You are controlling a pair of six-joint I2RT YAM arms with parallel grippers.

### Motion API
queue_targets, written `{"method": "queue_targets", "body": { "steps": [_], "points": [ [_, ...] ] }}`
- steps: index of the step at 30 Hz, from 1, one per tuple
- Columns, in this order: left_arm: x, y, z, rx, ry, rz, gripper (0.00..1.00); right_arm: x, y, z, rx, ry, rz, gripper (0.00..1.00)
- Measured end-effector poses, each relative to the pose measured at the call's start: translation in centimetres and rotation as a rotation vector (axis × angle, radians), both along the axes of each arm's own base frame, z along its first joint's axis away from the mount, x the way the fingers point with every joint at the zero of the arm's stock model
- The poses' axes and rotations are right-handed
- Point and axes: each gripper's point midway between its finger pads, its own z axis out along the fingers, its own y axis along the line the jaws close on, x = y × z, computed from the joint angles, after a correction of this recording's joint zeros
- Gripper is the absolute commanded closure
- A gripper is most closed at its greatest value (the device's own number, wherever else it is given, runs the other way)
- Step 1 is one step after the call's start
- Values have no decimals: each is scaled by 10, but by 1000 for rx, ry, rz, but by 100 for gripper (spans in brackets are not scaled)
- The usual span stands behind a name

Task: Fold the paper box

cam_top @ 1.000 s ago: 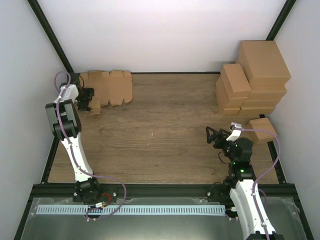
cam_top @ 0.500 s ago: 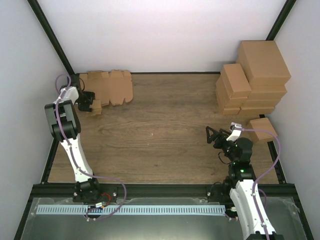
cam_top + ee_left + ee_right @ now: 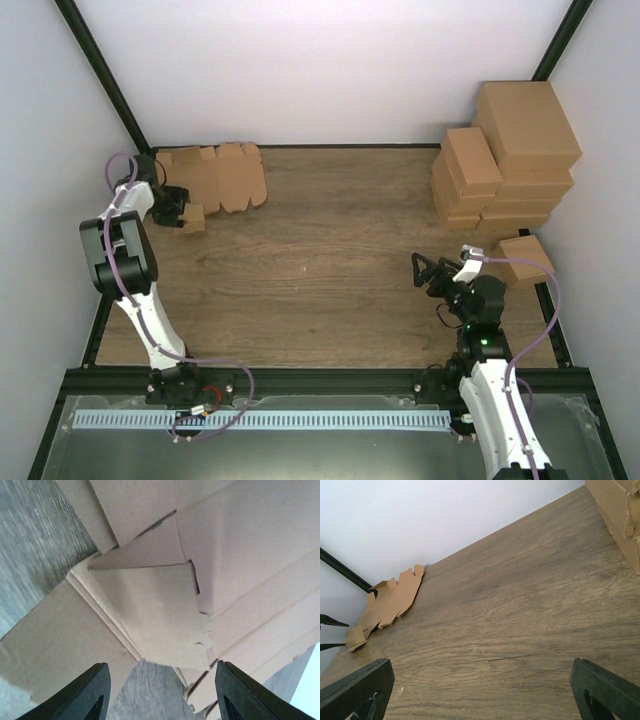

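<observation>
1. We see the wooden table [image 3: 320, 260], with plain brown cartons [image 3: 510, 150] stacked at its far right.
2. A thin, flat layer of notched brown cardboard lies in the far left corner.
3. The paper box [image 3: 192, 218], a thin brown die-cut cardboard piece, sits at that layer's near-left edge, not yet fully folded.
4. The left gripper [image 3: 178, 205] reaches its flap with jaws part-way apart and nothing visibly pinched. We judge pick-up is in hand; next comes closing on that one sheet alone.
5. The right gripper [image 3: 417, 272] hangs released, empty.
</observation>
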Motion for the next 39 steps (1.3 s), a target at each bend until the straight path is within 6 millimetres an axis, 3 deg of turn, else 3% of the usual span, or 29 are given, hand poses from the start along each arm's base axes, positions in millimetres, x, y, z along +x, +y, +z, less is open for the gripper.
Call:
{"method": "queue_targets", "body": {
  "steps": [6,12,19,22,23,24,25,30,39],
  "points": [
    [-15,-12,22,0,-65,-21,40,0,0,0,0,0,0,0],
    [-30,-19,13,-8,-44,-32,39,0,0,0,0,0,0,0],
    [13,8,23,46,-75,-32,40,0,0,0,0,0,0,0],
    [21,21,25,66,-77,-16,53,0,0,0,0,0,0,0],
    [23,26,24,72,-75,-12,63,0,0,0,0,0,0,0],
    [26,29,24,77,-73,-11,83,0,0,0,0,0,0,0],
    [30,33,23,85,-73,-15,95,0,0,0,0,0,0,0],
    [56,41,26,101,-126,-56,96,0,0,0,0,0,0,0],
    [69,38,20,61,-154,-58,96,0,0,0,0,0,0,0]
  ]
}}
